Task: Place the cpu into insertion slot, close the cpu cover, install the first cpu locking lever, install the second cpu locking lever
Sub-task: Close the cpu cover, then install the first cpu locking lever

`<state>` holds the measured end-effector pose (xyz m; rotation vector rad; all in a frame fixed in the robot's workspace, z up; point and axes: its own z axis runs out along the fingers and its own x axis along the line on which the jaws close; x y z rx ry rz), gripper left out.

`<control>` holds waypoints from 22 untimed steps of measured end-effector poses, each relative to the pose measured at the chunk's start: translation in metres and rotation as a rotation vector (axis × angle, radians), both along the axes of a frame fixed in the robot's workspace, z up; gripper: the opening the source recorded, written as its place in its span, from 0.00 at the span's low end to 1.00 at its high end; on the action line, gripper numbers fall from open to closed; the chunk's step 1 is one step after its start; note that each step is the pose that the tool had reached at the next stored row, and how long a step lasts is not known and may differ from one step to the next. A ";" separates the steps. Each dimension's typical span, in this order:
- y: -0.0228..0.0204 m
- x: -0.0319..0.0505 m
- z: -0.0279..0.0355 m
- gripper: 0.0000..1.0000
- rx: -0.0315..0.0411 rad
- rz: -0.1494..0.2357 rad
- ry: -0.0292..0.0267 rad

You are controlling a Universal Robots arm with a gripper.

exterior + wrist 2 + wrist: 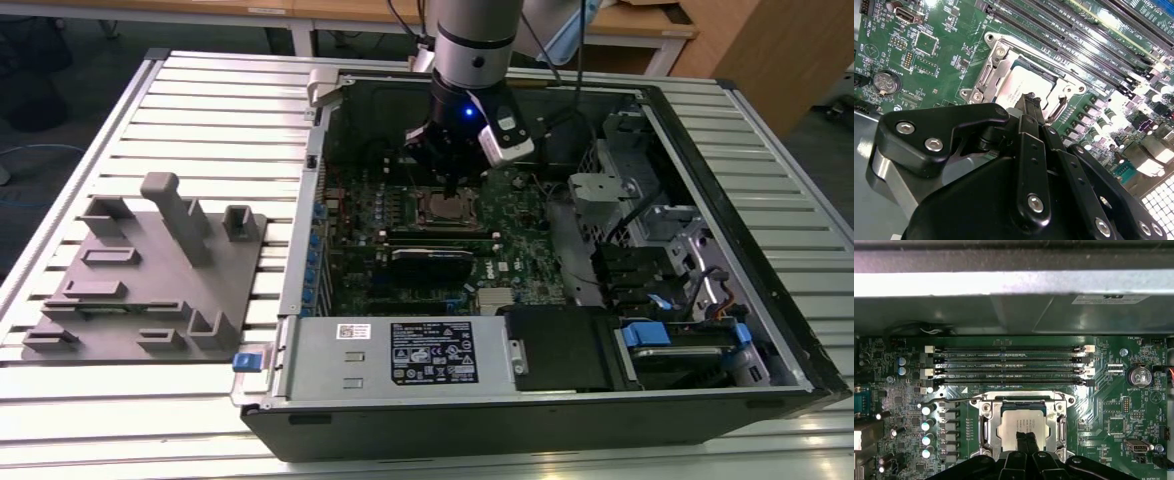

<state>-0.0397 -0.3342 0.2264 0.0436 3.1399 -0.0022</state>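
well off to the exterior view's left of the insertion slot [447,210], a grey holder plate [134,300] with upright pegs lies on the slatted worktop [200,100]. the slot itself sits on the green circuit board [527,235] inside the open computer case [534,425]. a large grey box [400,350] with a label lies nearer the camera than the slot.

the cpu [1021,421] lies flat in the slot, its dull metal top showing through the window of the cpu cover [988,432]. the cover is folded down around the chip, and its silver frame lies level with the socket. in the second wrist view the same chip [1029,80] and frame [985,82] show from a slant.

the claw [1026,436] has its two narrow black fingers [1021,442] drawn together side by side, with nothing gripped between them. their tips stand over the edge of the cpu's top; whether they press on it cannot be told. in the second wrist view the claw [1029,100] points down at that same edge.

the arm [470,40] comes down steeply over the far wall of the case, its wrist right above the slot and the claw [451,188] hanging straight down. beyond the slot, long black card slots [1004,365] run side by side. to the exterior view's right of the slot are metal drive cages [641,220].
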 end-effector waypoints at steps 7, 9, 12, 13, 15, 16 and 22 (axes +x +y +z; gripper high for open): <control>0.0000 0.0000 0.0000 0.10 0.0040 0.001 0.0000; 0.0000 0.0000 0.0000 0.10 0.0052 0.002 0.0000; 0.0000 0.0000 0.0000 0.10 0.0068 0.002 0.0000; 0.0000 0.0000 0.0000 0.10 0.0074 0.002 0.0000; 0.0000 0.0000 0.0000 0.10 0.0086 0.003 0.0000; 0.0000 0.0000 0.0000 0.10 0.0091 0.003 0.0000; 0.0000 0.0000 0.0000 0.10 0.0126 0.004 0.0000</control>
